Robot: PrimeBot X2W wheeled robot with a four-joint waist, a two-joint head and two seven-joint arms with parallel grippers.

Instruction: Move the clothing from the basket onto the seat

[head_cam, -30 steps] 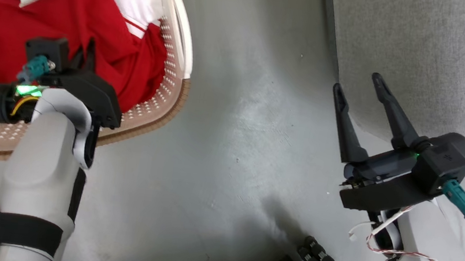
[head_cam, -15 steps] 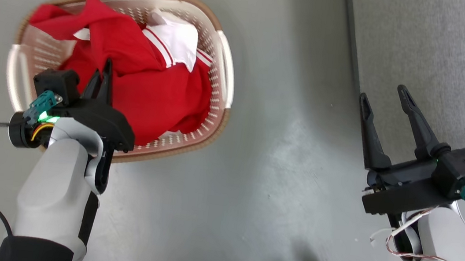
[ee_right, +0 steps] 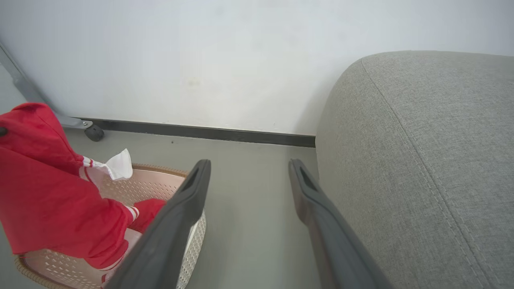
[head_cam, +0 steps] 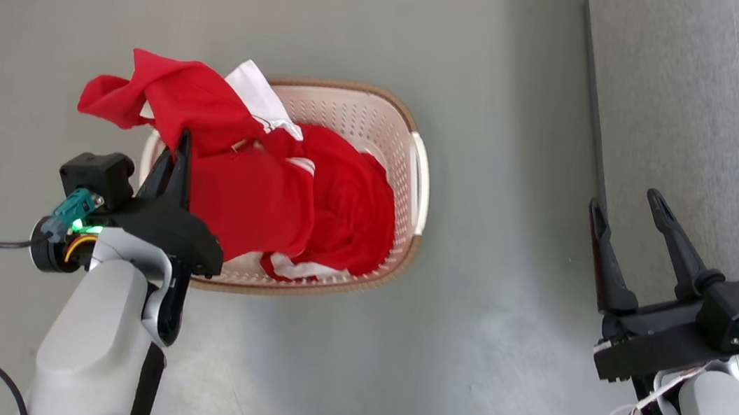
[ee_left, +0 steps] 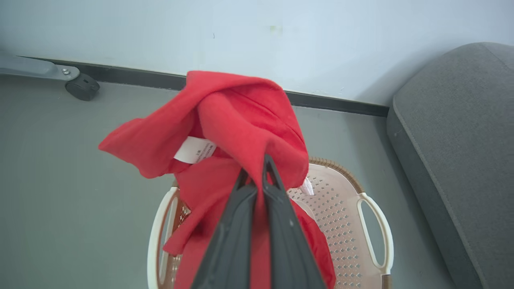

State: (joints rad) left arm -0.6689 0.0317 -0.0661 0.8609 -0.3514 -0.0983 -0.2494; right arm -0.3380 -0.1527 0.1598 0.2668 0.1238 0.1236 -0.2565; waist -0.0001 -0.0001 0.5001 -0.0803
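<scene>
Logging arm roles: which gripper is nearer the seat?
Right. The right gripper hangs open beside the seat; the left gripper is across the floor, shut on the clothing above the basket.

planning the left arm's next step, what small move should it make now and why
Probably raise the left gripper a little higher: it is shut on the clothing, whose lower part hangs inside the basket. Once clear of the rim, it could swing toward the seat.
</scene>
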